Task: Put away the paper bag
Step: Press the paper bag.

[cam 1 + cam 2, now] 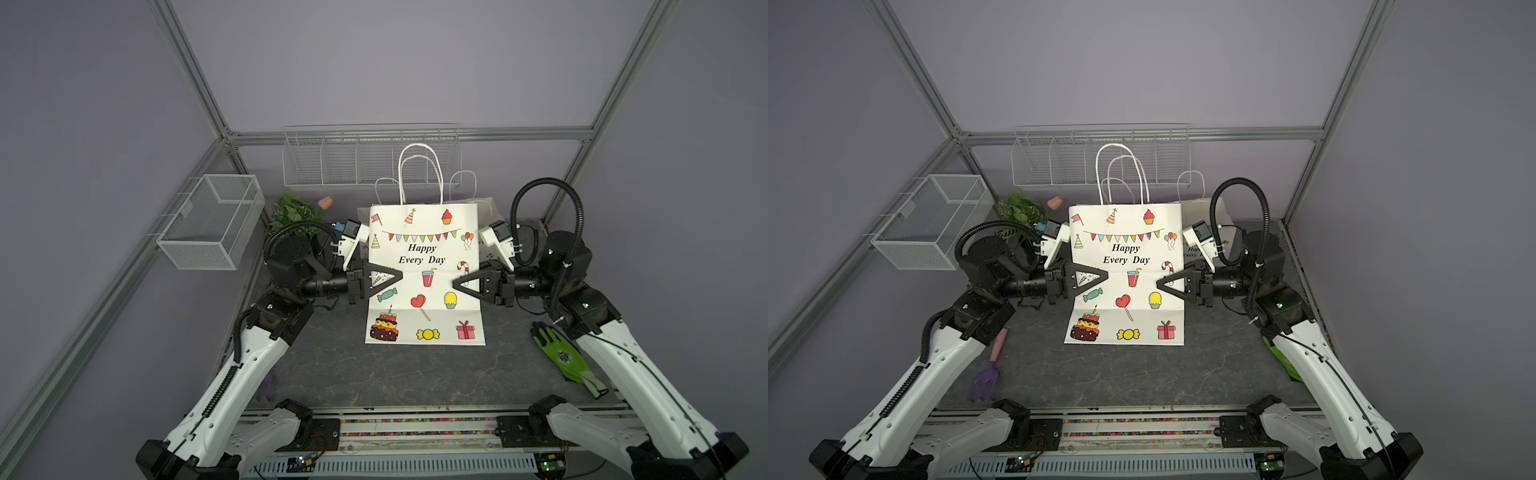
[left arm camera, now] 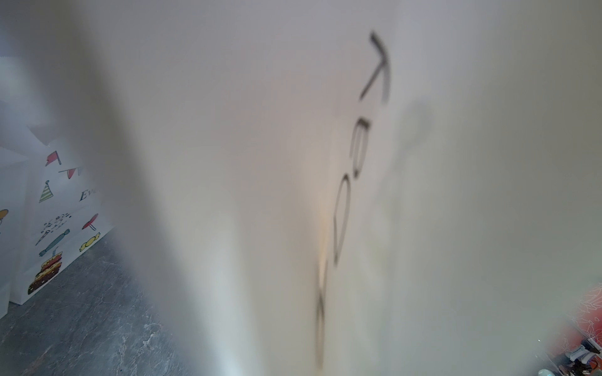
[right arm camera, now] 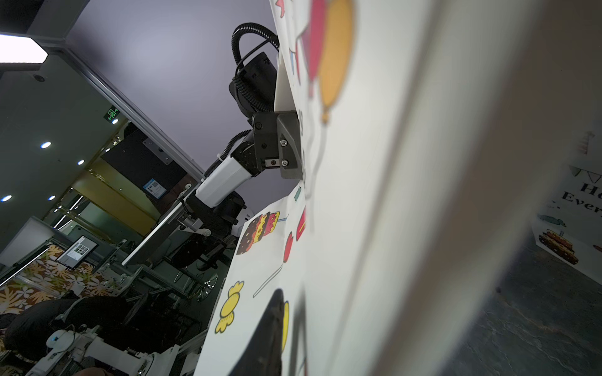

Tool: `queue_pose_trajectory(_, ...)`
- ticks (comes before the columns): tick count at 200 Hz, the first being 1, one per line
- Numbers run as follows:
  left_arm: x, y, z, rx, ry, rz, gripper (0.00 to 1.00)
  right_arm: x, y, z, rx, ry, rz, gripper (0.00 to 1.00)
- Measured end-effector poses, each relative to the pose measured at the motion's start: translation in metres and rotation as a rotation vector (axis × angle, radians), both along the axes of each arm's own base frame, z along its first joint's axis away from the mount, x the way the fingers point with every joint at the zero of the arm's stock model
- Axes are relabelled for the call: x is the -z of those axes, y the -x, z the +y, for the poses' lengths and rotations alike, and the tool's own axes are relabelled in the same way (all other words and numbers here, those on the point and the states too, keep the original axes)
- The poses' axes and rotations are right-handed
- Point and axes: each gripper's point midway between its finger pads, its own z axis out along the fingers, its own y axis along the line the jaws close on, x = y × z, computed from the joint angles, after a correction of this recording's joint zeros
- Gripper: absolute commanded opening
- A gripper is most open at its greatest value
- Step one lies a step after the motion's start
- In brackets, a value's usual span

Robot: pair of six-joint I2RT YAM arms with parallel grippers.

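The white paper bag [image 1: 424, 232] [image 1: 1125, 232], printed "Happy Every Day", is held upright above mid-table with its cord handles up in both top views. My left gripper [image 1: 399, 276] [image 1: 1105, 276] is shut on its left edge about halfway up. In the left wrist view the bag's paper [image 2: 260, 162] fills the picture and hides the fingers. My right gripper [image 1: 455, 284] [image 1: 1158, 284] straddles the right edge at the same height. The right wrist view shows one black finger [image 3: 270, 332] lying against the printed front [image 3: 374, 195]. The other finger is hidden behind the paper.
A second printed bag [image 1: 484, 208] [image 1: 1200, 208] stands close behind at the right. On the back wall hangs a wire rack [image 1: 370, 158], and a mesh basket [image 1: 212, 220] hangs at the left. A plant [image 1: 293, 212], a green glove [image 1: 565, 357] and a purple toy rake [image 1: 986, 374] lie around the dark tabletop [image 1: 374, 374].
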Motion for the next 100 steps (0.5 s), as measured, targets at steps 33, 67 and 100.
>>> queue_pose_trajectory(33, 0.001, -0.001, 0.002, -0.007, -0.009, 0.001, 0.00, 0.008, 0.001, 0.000, -0.001, 0.023, 0.022, 0.25)
queue_pose_trajectory(67, 0.003, -0.003, 0.003, -0.015, -0.017, 0.011, 0.00, 0.013, 0.004, 0.000, -0.008, 0.037, 0.037, 0.16)
queue_pose_trajectory(100, 0.004, -0.004, 0.004, -0.020, -0.026, 0.008, 0.00, 0.014, 0.005, 0.001, -0.013, 0.042, 0.040, 0.10)
